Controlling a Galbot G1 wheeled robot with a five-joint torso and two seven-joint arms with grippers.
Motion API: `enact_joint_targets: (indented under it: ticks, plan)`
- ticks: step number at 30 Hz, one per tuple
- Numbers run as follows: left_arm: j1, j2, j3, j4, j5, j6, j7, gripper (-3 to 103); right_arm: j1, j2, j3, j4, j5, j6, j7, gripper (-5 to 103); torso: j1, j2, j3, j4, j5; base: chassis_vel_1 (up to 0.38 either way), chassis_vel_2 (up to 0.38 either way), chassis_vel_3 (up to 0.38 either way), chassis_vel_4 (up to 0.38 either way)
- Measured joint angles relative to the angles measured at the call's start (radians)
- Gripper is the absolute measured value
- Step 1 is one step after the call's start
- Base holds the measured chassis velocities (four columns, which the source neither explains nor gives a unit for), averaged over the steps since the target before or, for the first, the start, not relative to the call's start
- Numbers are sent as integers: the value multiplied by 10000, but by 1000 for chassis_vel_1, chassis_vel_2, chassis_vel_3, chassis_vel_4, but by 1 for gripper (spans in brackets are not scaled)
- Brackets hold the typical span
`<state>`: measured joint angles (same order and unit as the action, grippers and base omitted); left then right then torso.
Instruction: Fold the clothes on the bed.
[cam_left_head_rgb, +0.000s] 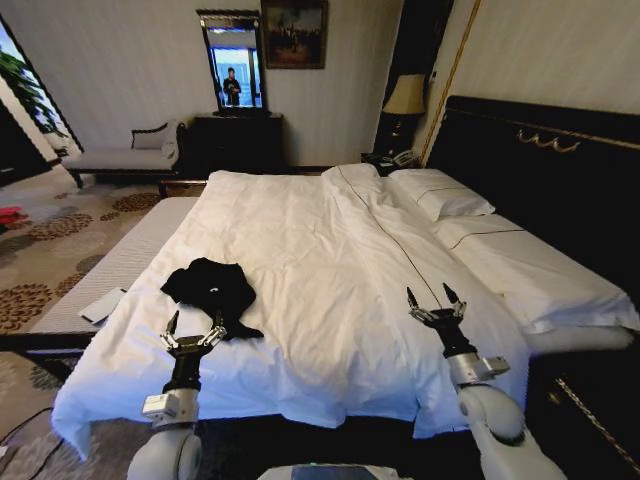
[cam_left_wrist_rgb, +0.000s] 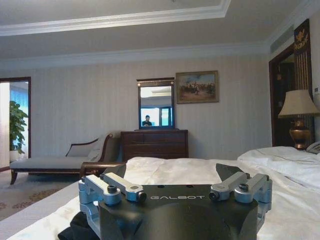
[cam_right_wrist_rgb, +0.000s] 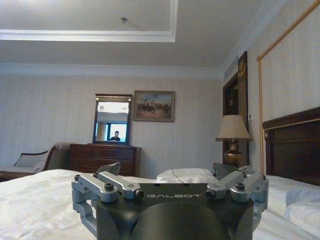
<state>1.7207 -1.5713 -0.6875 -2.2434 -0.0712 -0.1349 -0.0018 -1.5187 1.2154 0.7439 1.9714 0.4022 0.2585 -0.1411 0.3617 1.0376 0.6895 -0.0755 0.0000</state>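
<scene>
The clothes (cam_left_head_rgb: 210, 288) are a crumpled black T-shirt lying on the white duvet near the left front of the bed (cam_left_head_rgb: 330, 250). My left gripper (cam_left_head_rgb: 193, 326) stands open just in front of the shirt's near edge, fingers pointing toward it. A dark bit of the clothes (cam_left_wrist_rgb: 75, 230) shows beside my left gripper (cam_left_wrist_rgb: 175, 176) in the left wrist view. My right gripper (cam_left_head_rgb: 434, 297) hovers open over bare duvet at the front right, well away from the shirt. In the right wrist view my right gripper (cam_right_wrist_rgb: 167, 170) points across the bed toward the far wall.
A dark headboard (cam_left_head_rgb: 540, 170) runs along the bed's right side with white pillows (cam_left_head_rgb: 440, 195) beside it. Beyond the bed stand a dresser with mirror (cam_left_head_rgb: 235, 100), a chaise bench (cam_left_head_rgb: 125, 155) and a lamp (cam_left_head_rgb: 405, 100). A flat white object (cam_left_head_rgb: 102, 305) lies at the left mattress edge.
</scene>
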Motion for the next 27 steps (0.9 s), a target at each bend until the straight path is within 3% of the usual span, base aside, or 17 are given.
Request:
enact_joint_targets:
  ticks: [27]
  plan:
    - [0,12,-67,3,-45,-35,1,100,59,359,-170,-262,-354,112,-47,100,0,0,0,0,0,0,0,0,0]
